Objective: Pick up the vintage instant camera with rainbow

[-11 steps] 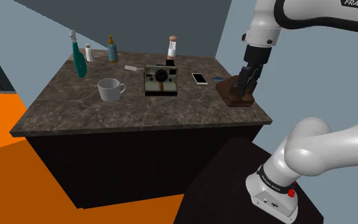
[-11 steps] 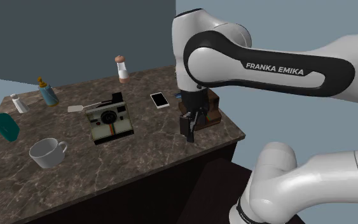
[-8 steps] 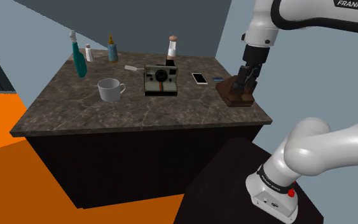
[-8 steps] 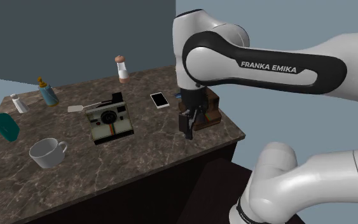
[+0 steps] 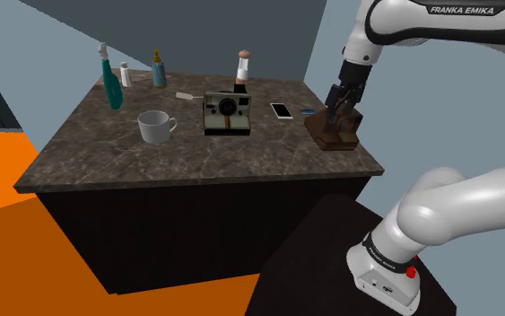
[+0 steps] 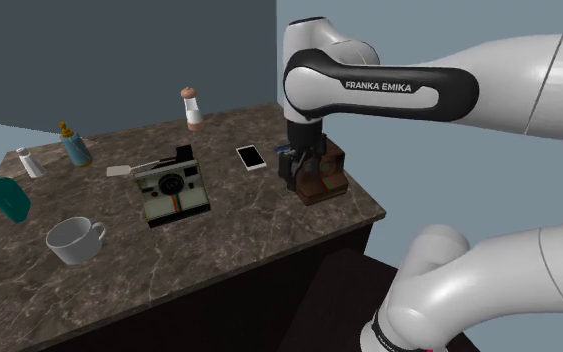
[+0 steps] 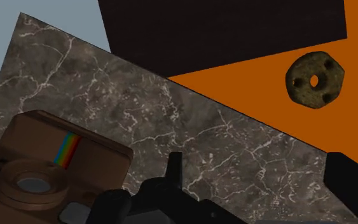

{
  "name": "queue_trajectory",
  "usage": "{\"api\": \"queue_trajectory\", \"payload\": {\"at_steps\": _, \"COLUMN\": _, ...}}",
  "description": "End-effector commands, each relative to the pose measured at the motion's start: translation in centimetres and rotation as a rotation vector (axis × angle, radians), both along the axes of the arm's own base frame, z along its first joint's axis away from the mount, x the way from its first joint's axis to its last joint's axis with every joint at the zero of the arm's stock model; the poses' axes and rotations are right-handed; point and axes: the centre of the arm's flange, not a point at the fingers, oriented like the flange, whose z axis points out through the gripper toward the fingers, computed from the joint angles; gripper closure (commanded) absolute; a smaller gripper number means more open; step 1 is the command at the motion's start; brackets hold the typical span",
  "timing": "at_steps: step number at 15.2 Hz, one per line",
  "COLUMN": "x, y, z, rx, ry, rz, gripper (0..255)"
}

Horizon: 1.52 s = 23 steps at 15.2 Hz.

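A brown instant camera [image 5: 334,128] [image 6: 323,182] with a rainbow stripe [image 7: 67,149] stands near the counter's corner closest to the arm. My black gripper [image 5: 338,109] [image 6: 294,180] hangs open just above it, nothing between the fingers. In the wrist view the brown camera [image 7: 41,167] lies beside the gripper [image 7: 257,164], outside the fingers. A second, cream-and-grey instant camera [image 5: 227,112] [image 6: 172,190] with a coloured stripe under its lens stands at the middle of the counter, well away from the gripper.
On the dark marble counter [image 5: 196,160] are a white mug [image 5: 156,126], a phone [image 5: 282,110], a teal spray bottle [image 5: 111,83], a blue bottle [image 5: 158,70] and two shakers at the back. A round holed object [image 7: 314,79] lies on the orange floor.
The gripper has risen slightly and still hangs over the brown camera. Nothing on the counter has moved.
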Motion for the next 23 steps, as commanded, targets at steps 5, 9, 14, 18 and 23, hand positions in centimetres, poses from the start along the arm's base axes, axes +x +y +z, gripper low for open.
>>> {"api": "queue_trajectory", "payload": {"at_steps": 5, "x": 2.5, "y": -7.1, "z": -1.3, "rx": -0.010, "ry": -0.053, "rz": -0.125, "gripper": 0}}
{"api": "queue_trajectory", "payload": {"at_steps": 9, "x": 3.6, "y": -11.9, "z": -2.0, "rx": -0.015, "ry": -0.087, "rz": -0.207, "gripper": 0}}
{"api": "queue_trajectory", "payload": {"at_steps": 14, "x": 4.3, "y": -18.1, "z": -2.9, "rx": -0.022, "ry": -0.130, "rz": -0.310, "gripper": 0}}
{"api": "queue_trajectory", "payload": {"at_steps": 18, "x": 4.5, "y": -23.1, "z": -3.5, "rx": -0.028, "ry": -0.164, "rz": -0.393, "gripper": 0}}
{"api": "queue_trajectory", "payload": {"at_steps": 23, "x": 4.2, "y": -29.3, "z": -4.2, "rx": -0.035, "ry": -0.207, "rz": -0.496, "gripper": 0}}
